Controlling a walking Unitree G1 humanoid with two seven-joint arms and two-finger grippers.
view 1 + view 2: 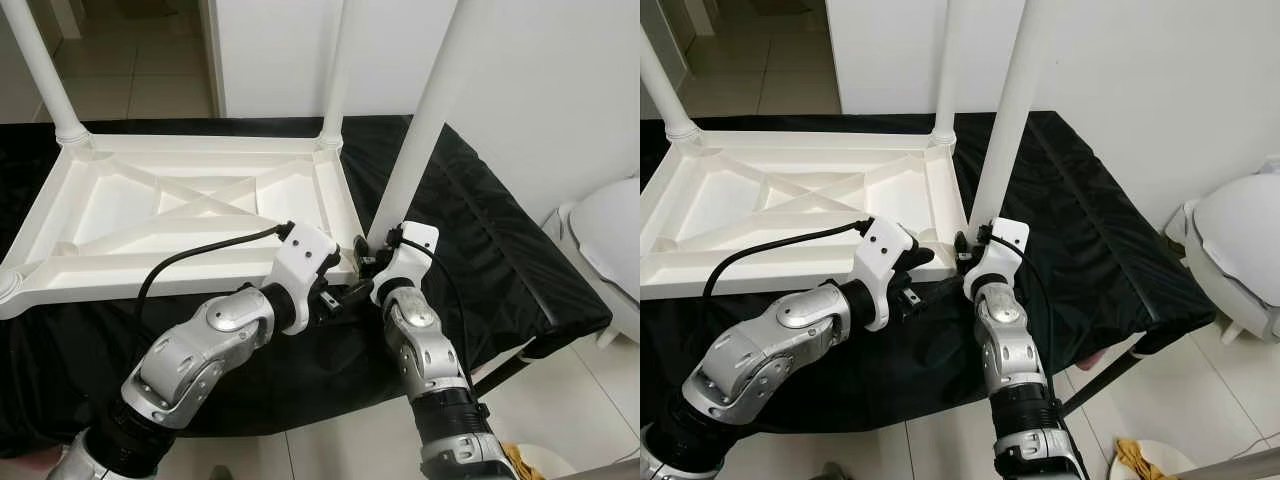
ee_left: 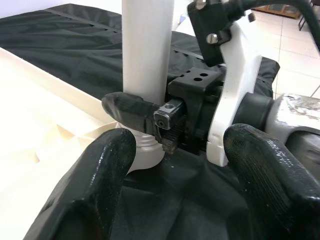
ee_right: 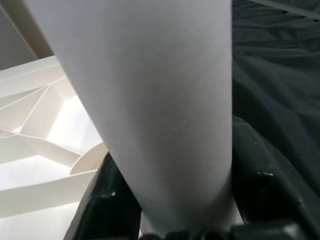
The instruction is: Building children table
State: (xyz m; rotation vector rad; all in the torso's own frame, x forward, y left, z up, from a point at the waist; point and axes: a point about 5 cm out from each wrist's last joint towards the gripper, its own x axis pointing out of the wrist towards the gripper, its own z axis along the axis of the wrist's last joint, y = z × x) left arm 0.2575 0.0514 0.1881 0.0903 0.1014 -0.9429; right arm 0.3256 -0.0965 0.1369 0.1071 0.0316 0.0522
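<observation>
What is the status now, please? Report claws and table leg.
Right claw shut on near-right table leg at its base. Left claw open beside it, holding nothing. Upturned white tabletop on black cloth. Nothing blocking.

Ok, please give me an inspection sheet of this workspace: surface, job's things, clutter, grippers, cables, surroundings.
Surface: black cloth draped over a low platform, folded and creased at its right side.
Job's things: white table top lying upside down; two far legs upright in their corners; near right leg standing at its corner socket.
Clutter: nothing seen on the cloth.
Grippers: right gripper closed around the near right leg at its base; left gripper open, beside that leg's base.
Cables: black cable looping from the left wrist over the table top.
Surroundings: white wall, tiled floor, white round object at right.
</observation>
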